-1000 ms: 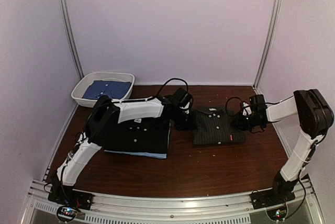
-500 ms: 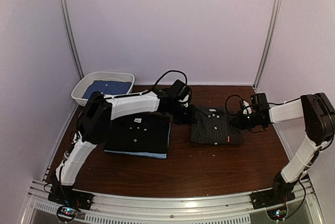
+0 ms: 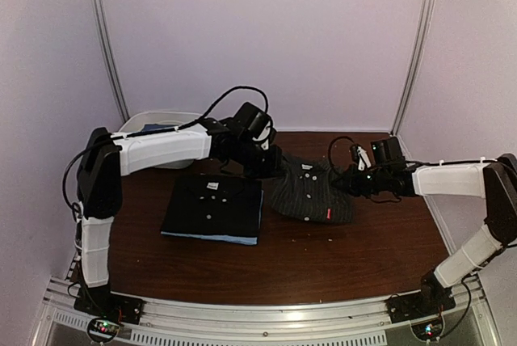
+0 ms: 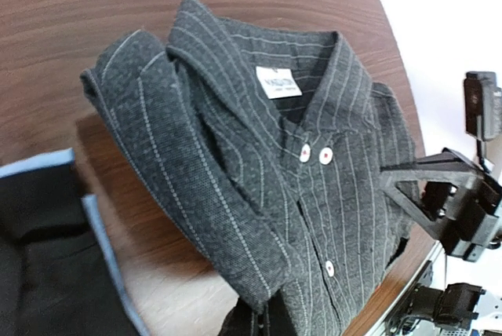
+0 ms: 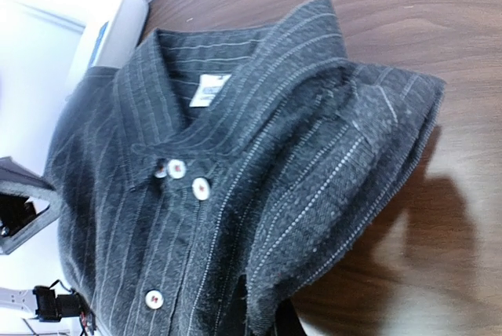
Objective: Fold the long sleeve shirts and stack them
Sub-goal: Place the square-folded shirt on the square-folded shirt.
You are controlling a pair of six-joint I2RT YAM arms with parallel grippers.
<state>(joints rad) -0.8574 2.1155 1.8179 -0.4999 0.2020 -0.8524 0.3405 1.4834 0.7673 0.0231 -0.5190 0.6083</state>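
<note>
Cloth is filling both claws: our left gripper [image 3: 271, 166] is pinching the edge of the pinstriped shirt [image 3: 311, 194] nearest the black shirt [image 3: 214, 207], our right gripper [image 3: 347, 184] the far edge. We are holding it just beside the black shirt.

You see the charcoal shirt [image 3: 311, 194] patterned with fine pale pinstripes. Its buttons [image 4: 304, 153] and neck label [image 4: 278, 82] are white; its hem tag [image 3: 329, 217] is red. Left of the charcoal shirt, note the black shirt [image 3: 214, 208] with white buttons and a light blue edge [image 3: 210, 238] beneath. Under the charcoal shirt, the table [image 3: 323, 269] is dark brown woodgrain.
</note>
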